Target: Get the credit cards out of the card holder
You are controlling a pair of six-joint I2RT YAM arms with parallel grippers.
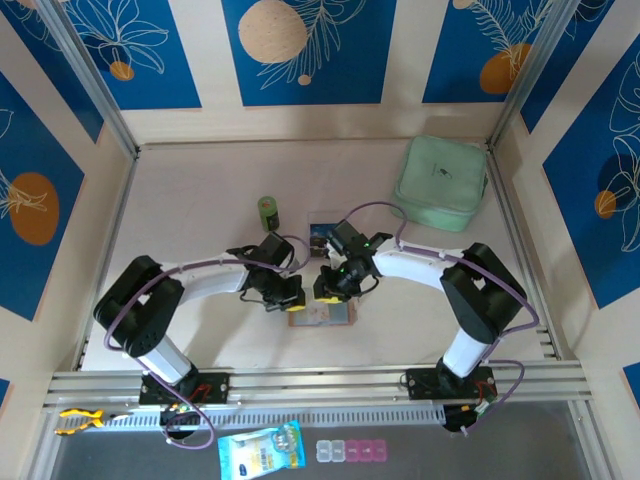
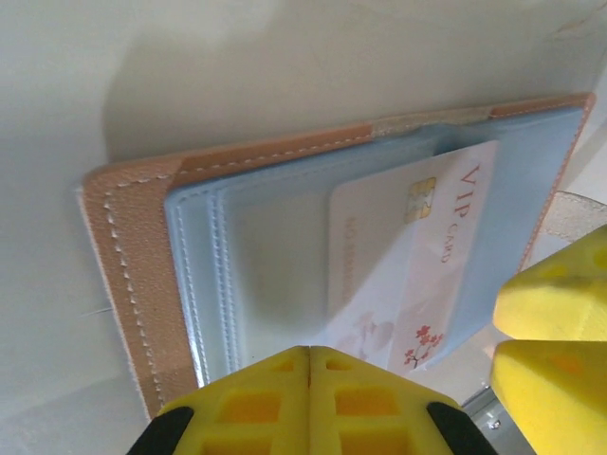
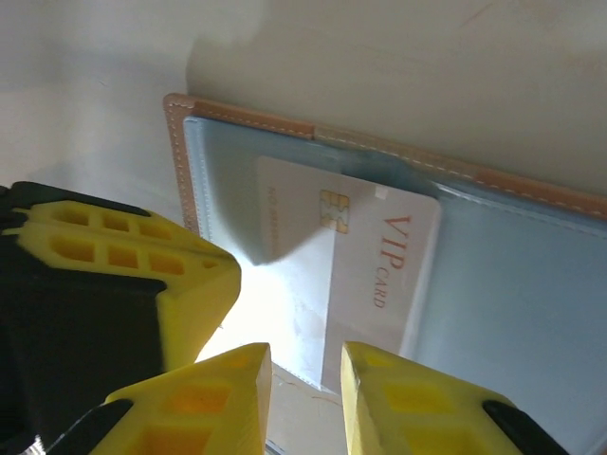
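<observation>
The card holder (image 1: 300,320) lies open on the table, tan leather rim (image 2: 128,246) around pale blue-grey pockets (image 3: 512,284). A pale pink credit card (image 2: 417,256) printed "VIP CARD" (image 3: 379,256) sticks partway out of a pocket. My left gripper (image 2: 310,355) is shut with nothing between its fingers, its tips over the holder's left pocket. My right gripper (image 3: 305,379) is open, its fingertips on either side of the pink card's near edge without closing on it. A dark credit card (image 1: 322,236) lies on the table behind the holder.
A mint-green case (image 1: 440,183) stands at the back right and a small green cylinder (image 1: 268,212) behind the left gripper (image 1: 283,292). In front of the rail lie a blue packet (image 1: 260,450) and a pill box (image 1: 350,451). The two grippers sit close together.
</observation>
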